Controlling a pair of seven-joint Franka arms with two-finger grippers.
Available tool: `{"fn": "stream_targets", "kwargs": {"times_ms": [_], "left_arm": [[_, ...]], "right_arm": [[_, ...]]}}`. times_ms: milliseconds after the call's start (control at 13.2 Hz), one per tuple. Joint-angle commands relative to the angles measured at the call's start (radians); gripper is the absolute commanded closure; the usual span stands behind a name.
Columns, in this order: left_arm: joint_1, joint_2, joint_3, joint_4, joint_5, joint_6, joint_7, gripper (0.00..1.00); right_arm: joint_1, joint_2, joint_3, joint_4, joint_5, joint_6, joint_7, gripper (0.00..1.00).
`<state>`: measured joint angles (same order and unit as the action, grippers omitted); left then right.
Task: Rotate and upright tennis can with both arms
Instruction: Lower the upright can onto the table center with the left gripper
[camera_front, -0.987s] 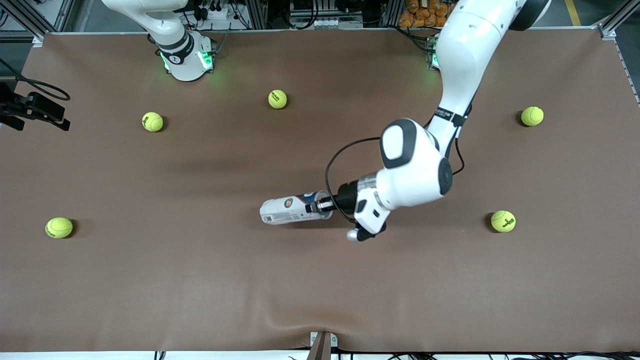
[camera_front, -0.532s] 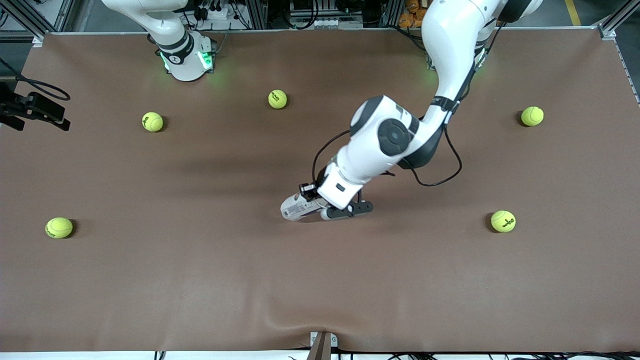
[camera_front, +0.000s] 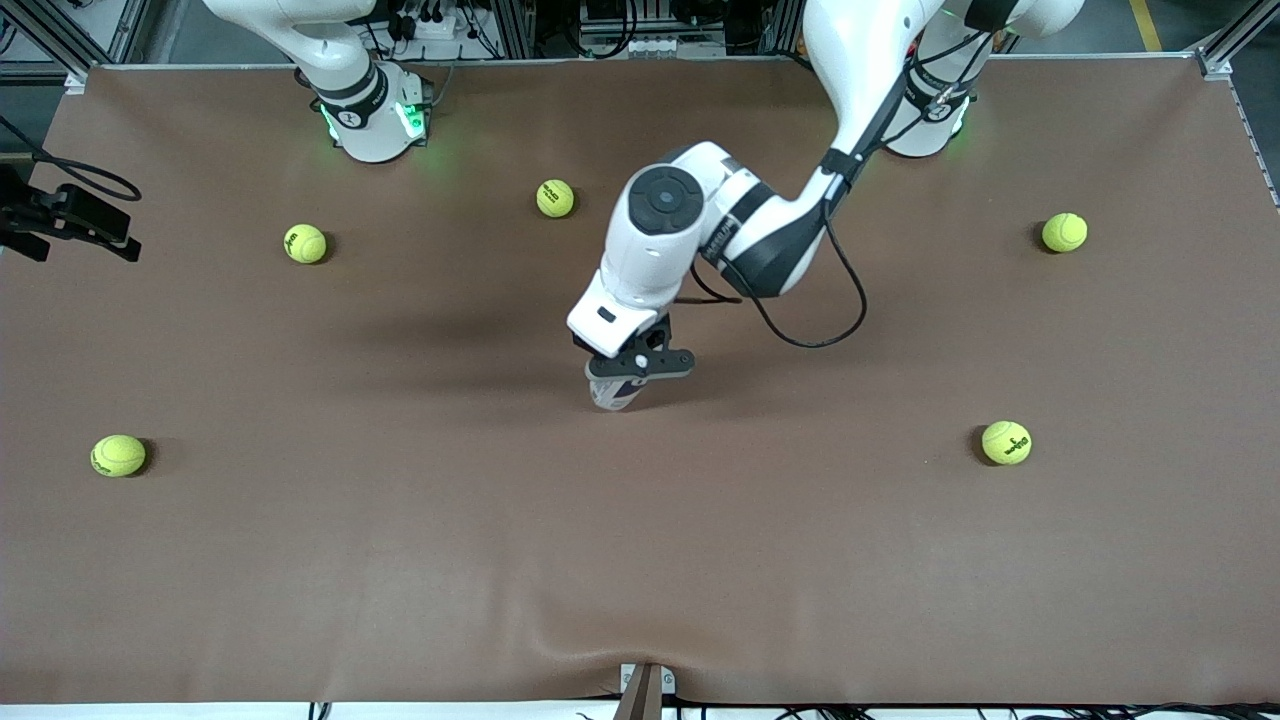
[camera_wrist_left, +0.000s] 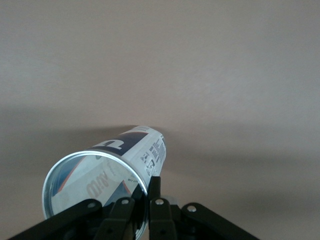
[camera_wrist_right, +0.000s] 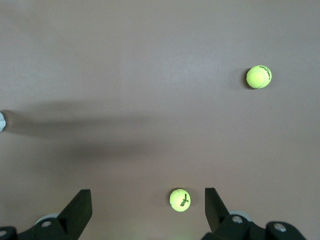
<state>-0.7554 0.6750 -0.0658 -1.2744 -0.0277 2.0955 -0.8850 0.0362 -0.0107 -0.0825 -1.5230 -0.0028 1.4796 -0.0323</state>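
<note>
The tennis can (camera_front: 611, 393) stands steeply tilted near the table's middle, its lower end on the brown mat. My left gripper (camera_front: 640, 364) is over its upper end and hides most of it. In the left wrist view the can (camera_wrist_left: 137, 149) shows its white and navy label and its silver rim (camera_wrist_left: 95, 154). The left gripper (camera_wrist_left: 146, 194) is shut on that rim, one finger inside and one outside. My right gripper (camera_wrist_right: 147, 210) is open and empty, high over the mat at its own end, at the left edge of the front view. The right arm (camera_front: 340, 60) waits.
Several yellow-green tennis balls lie scattered: one (camera_front: 555, 198) near the bases, one (camera_front: 305, 243) and one (camera_front: 118, 455) toward the right arm's end, one (camera_front: 1064, 232) and one (camera_front: 1006, 442) toward the left arm's end. One ball (camera_wrist_right: 180, 199) lies below the right gripper.
The left gripper has swung the can up from lying flat to steeply tilted. It has carried its upper end toward the bases.
</note>
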Motion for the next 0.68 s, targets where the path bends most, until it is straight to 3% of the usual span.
{"fn": "stream_targets", "kwargs": {"times_ms": [0, 380, 532, 608], "left_arm": [[-0.022, -0.014, 0.011, 0.003, 0.045, -0.042, -0.017, 1.0], [-0.079, 0.003, 0.058, 0.01, 0.092, -0.042, -0.012, 1.0], [-0.081, 0.003, 0.058, 0.01, 0.092, -0.042, -0.012, 0.96], [-0.081, 0.003, 0.058, 0.009, 0.092, -0.042, -0.011, 0.88]], "right_arm": [[-0.007, 0.006, 0.006, 0.015, 0.001, -0.005, -0.014, 0.0], [-0.007, 0.008, 0.007, 0.017, 0.0, -0.004, -0.014, 0.0], [-0.01, 0.006, 0.006, 0.017, 0.0, -0.005, -0.014, 0.0], [-0.012, 0.006, 0.006, 0.017, 0.0, -0.005, -0.014, 0.0]]}}
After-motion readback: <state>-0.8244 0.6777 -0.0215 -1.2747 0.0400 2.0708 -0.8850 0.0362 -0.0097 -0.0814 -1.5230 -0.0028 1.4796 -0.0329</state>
